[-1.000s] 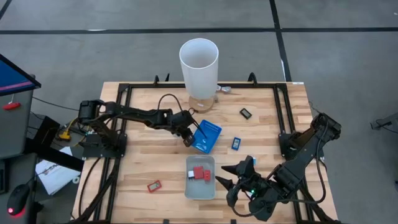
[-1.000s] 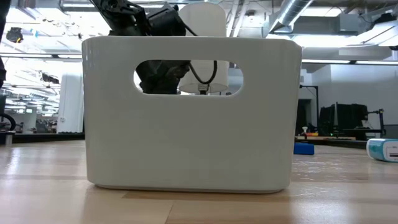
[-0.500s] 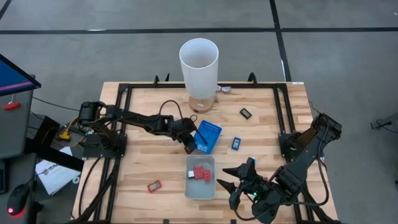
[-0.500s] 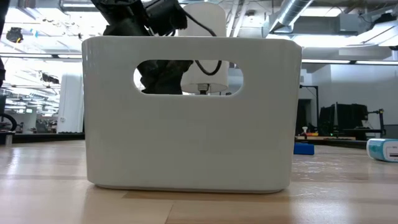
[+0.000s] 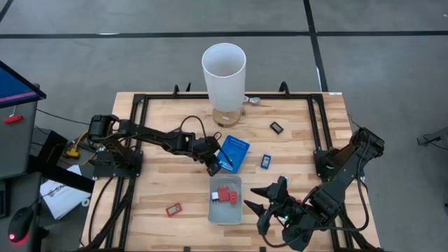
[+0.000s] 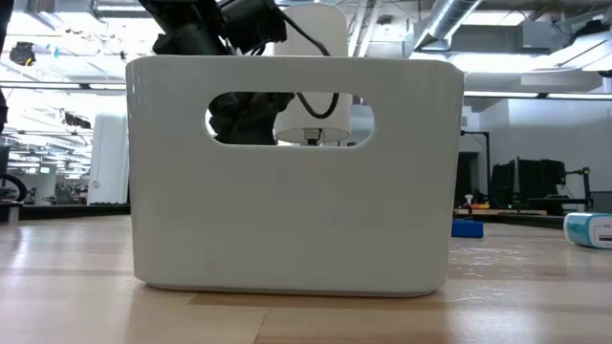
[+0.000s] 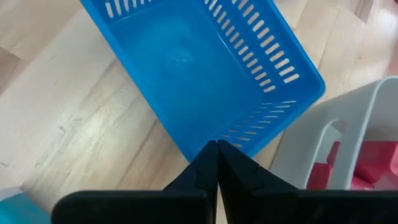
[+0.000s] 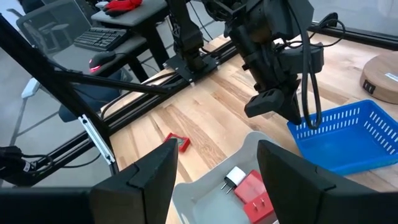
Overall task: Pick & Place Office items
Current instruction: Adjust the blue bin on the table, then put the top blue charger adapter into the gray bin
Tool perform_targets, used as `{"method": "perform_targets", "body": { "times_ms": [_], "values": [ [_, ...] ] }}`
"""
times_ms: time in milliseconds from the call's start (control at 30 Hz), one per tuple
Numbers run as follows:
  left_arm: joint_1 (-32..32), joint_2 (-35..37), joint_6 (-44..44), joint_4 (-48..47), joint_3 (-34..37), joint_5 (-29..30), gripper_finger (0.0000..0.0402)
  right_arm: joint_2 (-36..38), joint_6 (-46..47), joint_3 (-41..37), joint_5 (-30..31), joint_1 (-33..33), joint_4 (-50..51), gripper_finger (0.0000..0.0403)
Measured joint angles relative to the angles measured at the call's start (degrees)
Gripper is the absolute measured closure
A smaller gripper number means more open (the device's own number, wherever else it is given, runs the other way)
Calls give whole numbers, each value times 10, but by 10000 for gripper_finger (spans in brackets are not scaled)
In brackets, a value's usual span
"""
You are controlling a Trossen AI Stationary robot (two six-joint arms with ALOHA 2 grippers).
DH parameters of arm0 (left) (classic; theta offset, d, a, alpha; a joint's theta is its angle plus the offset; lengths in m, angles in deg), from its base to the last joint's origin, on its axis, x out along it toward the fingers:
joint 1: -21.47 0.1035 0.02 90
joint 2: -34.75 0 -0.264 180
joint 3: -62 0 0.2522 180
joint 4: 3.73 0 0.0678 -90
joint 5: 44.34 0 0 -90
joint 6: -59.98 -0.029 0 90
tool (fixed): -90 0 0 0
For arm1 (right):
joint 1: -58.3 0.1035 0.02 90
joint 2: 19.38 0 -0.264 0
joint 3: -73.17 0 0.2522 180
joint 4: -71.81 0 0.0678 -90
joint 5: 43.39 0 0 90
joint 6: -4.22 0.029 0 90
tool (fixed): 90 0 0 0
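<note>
The office items are split, red pieces point(image 5: 225, 194) lying in the grey tray point(image 5: 215, 211) while others point(image 5: 265, 161) wait on the table, and the left gripper point(image 5: 213, 165), fingers pressed together on nothing, sits beside the blue tray point(image 5: 238, 146), probably to nudge it, as the right gripper point(image 5: 260, 199) hangs spread and empty by the grey tray

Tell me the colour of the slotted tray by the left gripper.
Blue tray, clearest in the left wrist view.

I've swung my left gripper point(image 5: 213, 168) toward the table's front edge, along the blue tray's point(image 5: 234, 150) near corner. The tray has turned slightly.
</note>
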Motion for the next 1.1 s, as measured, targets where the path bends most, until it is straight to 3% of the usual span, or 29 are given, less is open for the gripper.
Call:
{"method": "perform_targets", "body": {
  "times_ms": [800,1100],
  "values": [
    [-73,0,103,16,0,6,401,0,7,0,28,29,1,188],
    [-73,39,88,1,0,71,401,0,27,0,29,41,6,188]
  ]
}}
